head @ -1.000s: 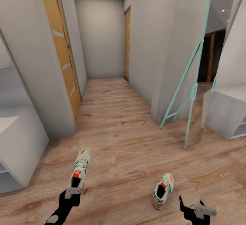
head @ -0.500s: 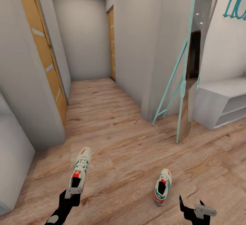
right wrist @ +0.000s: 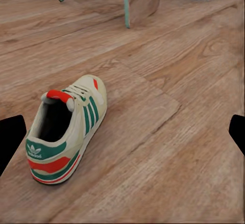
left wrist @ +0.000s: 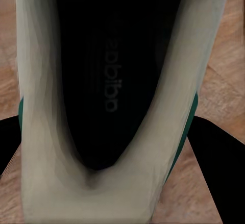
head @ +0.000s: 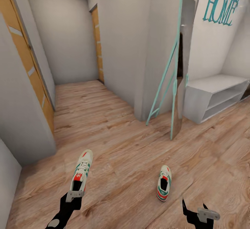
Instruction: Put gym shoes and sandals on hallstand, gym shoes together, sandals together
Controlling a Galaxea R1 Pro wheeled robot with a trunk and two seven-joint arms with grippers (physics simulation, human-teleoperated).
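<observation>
Head view: gripping one gym shoe (head: 82, 171) by its heel end, left pincer (head: 75, 196) holding it out ahead, toe pointing away, above the corridor floor (head: 121, 142). Lying on the planks well apart to the right, second gym shoe (head: 163, 183), toe away, heel toward the right pincer (head: 194, 211), which is hanging near it without touching. Standing open, that right pincer, fingers spread wide with nothing between them. Showing in the left wrist view: held shoe (left wrist: 117, 106) seen from the heel, dark insole with faint lettering, cream collar walls, green trim at both sides, black fingers (left wrist: 224, 163) pressing at either flank. Showing in the right wrist view: loose shoe (right wrist: 66, 129) resting upright on its sole, green stripes and red-orange heel patch facing the camera, black fingertips (right wrist: 10, 142) far apart at both edges. Leaning beyond, against the wall corner, teal-framed standing mirror (head: 178, 69). Standing just beside it to the right, pale grey hallstand (head: 215, 97) with open shelves. Hanging above it, teal "welcome HOME" lettering (head: 222, 3). Lining the corridor at the left and far end, orange wooden doors (head: 99, 45).
</observation>
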